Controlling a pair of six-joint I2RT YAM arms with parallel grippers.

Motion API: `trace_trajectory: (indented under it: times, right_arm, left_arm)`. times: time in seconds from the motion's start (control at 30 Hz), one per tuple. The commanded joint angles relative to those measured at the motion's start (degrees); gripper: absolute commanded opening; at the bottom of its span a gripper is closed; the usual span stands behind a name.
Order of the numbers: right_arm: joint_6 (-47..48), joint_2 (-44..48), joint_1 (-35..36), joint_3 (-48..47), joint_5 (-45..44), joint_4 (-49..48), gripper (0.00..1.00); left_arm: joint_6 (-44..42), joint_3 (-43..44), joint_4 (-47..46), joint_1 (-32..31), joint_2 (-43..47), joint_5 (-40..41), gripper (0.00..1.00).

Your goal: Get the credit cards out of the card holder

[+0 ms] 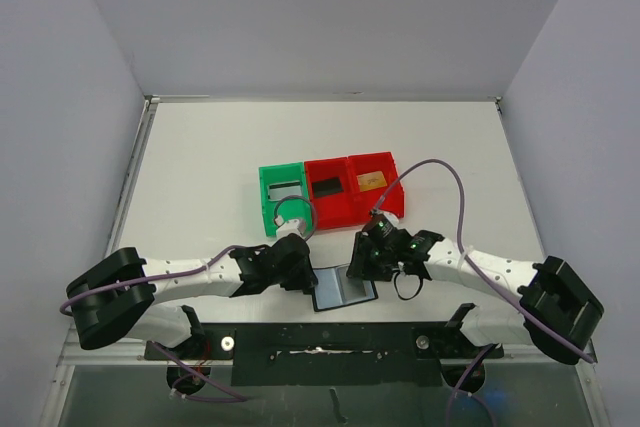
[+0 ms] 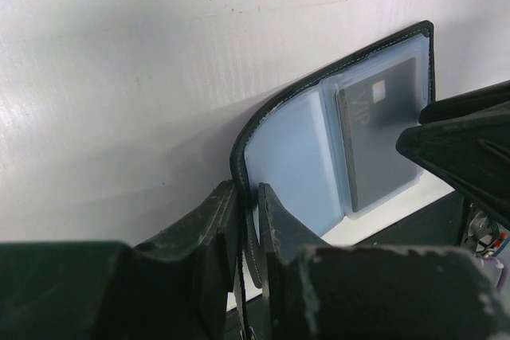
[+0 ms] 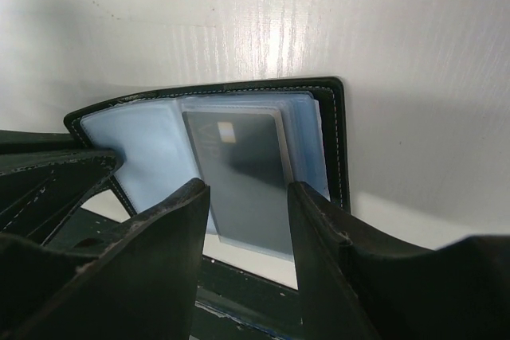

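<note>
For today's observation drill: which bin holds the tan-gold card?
The rightmost red bin: the middle red bin holds a black card, the green bin a greyish one.

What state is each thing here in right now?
card holder: open, one flap pinched
grey card: inside its pocket
left gripper: shut on the card holder
right gripper: open, poised over the grey card
green bin: holds pale card
middle red bin: holds black card
right red bin: holds tan card

left hand: pinched nearly closed, low | right hand: spread apart, angled down
</note>
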State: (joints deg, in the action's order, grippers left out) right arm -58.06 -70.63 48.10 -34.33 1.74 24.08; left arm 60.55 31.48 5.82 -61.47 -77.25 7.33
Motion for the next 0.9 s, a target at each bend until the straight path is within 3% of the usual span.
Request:
trace_trajectory:
  times: [0.0, 0.43, 0.57, 0.87]
  right_arm:
    - [-0.2, -0.7, 0.7, -0.3, 0.2, -1.9, 0.45]
    - [0.3, -1.9, 0.6, 0.6, 8.5, -11.8, 0.44]
    - [0.1, -0.7, 1.3, -2.0, 4.1, -5.7, 0.42]
    - [7.2, 0.1, 1.1, -8.0, -2.4, 10.0, 0.50]
  left_arm:
    - [-1.2, 0.3, -0.5, -0.1, 1.5, -0.4, 0.13]
    - [-0.8, -0.2, -0.6, -0.1, 1.6, 0.2, 0.12]
    - [-0.4, -0.7, -0.7, 0.2, 1.5, 0.1, 0.12]
    - [-0.5, -0.4, -3.0, 0.5, 0.5, -0.7, 0.12]
